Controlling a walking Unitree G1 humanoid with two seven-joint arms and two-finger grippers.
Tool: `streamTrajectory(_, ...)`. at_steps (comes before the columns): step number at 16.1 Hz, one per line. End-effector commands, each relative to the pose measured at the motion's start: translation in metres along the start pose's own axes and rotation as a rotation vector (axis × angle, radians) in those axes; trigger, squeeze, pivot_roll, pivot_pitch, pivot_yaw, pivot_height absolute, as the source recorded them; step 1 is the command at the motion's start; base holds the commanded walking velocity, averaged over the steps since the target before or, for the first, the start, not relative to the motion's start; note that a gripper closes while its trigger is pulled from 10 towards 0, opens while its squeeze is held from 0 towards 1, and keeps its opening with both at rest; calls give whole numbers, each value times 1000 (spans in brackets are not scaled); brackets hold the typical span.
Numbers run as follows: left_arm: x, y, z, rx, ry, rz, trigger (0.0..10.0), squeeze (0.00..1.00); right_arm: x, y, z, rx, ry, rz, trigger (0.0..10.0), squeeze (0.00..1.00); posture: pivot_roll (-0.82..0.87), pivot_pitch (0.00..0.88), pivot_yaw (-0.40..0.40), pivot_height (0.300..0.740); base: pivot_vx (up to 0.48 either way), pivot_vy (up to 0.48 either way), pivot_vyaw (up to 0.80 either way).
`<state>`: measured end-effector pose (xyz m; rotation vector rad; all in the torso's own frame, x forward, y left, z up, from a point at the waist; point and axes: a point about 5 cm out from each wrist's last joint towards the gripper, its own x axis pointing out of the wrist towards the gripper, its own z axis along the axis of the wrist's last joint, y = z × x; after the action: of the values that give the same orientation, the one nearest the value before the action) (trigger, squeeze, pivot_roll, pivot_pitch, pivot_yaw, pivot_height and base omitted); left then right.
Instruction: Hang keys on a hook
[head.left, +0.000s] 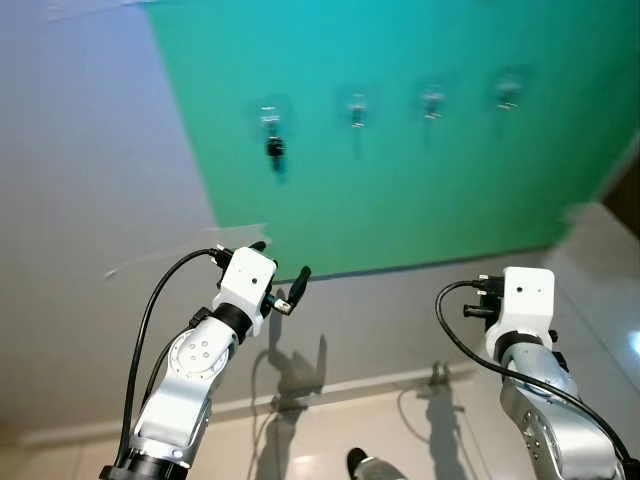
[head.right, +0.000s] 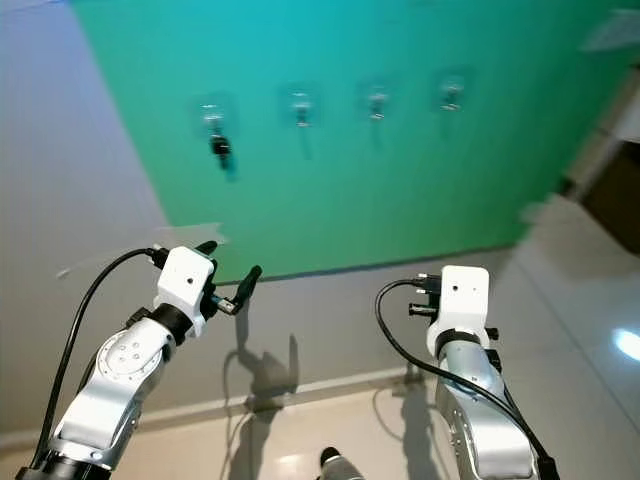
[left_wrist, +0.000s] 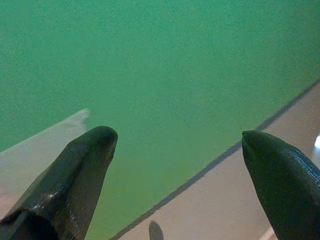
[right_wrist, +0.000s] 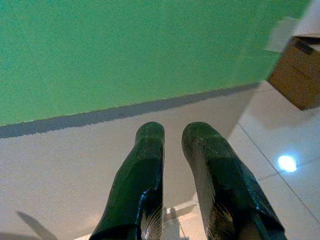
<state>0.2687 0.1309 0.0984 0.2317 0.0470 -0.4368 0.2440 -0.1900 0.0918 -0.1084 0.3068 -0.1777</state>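
A green wall panel (head.left: 400, 190) carries a row of several clear hooks. A dark bunch of keys (head.left: 274, 147) hangs from the leftmost hook (head.left: 269, 113). The other hooks (head.left: 357, 108) (head.left: 432, 102) (head.left: 508, 93) are bare. My left gripper (head.left: 280, 264) is raised below the keys, well short of the wall, open and holding nothing; its fingers (left_wrist: 85, 165) stand wide apart. My right arm (head.left: 525, 295) is raised lower right. The right gripper (right_wrist: 172, 137) is slightly open, nothing between its fingers, and points at the panel's lower edge.
Grey wall (head.left: 90, 180) lies left of and below the green panel. A skirting strip (head.left: 330, 390) meets the glossy tiled floor (head.right: 590, 330). A brown box (right_wrist: 300, 75) stands on the floor at the right. A foot (head.left: 365, 465) shows at the bottom.
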Motion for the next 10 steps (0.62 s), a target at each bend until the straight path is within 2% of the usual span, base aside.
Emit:
streamTrajectory(1,-3,5,-1,9,6,23,10000,0,-2,11,4,-5,-16,43,10000,0,-64,0,71,740,0,0,-800)
streamTrajectory(3,-3,3,-3,6,9,18,10000,0,-5,12,2,-7,-8,49,10000,0,-80,0,74,740,0,0,-800)
streamTrajectory(5,3,2,0,4,0,16,10000,0,-7,9,1,-12,-3,45,10000,0,-94,0,79,740,0,0,-800)
streamTrajectory(10,4,4,1,6,-4,15,10000,0,-6,5,2,-17,-3,35,10000,0,-91,0,88,740,0,0,-800)
